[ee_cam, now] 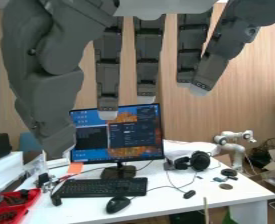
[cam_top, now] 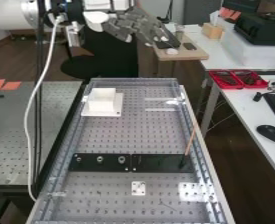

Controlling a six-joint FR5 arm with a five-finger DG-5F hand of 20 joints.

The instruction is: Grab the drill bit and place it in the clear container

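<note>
Near the far end of the bench, the fingers are spread open, a lit monitor beyond.

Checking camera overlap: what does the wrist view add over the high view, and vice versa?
Wrist view: computer monitor, headphones, small white robot arm.
High view: perforated plate, white square block, black plates.
Both: the robot's hand, black keyboard, black mouse, red bins.
</note>
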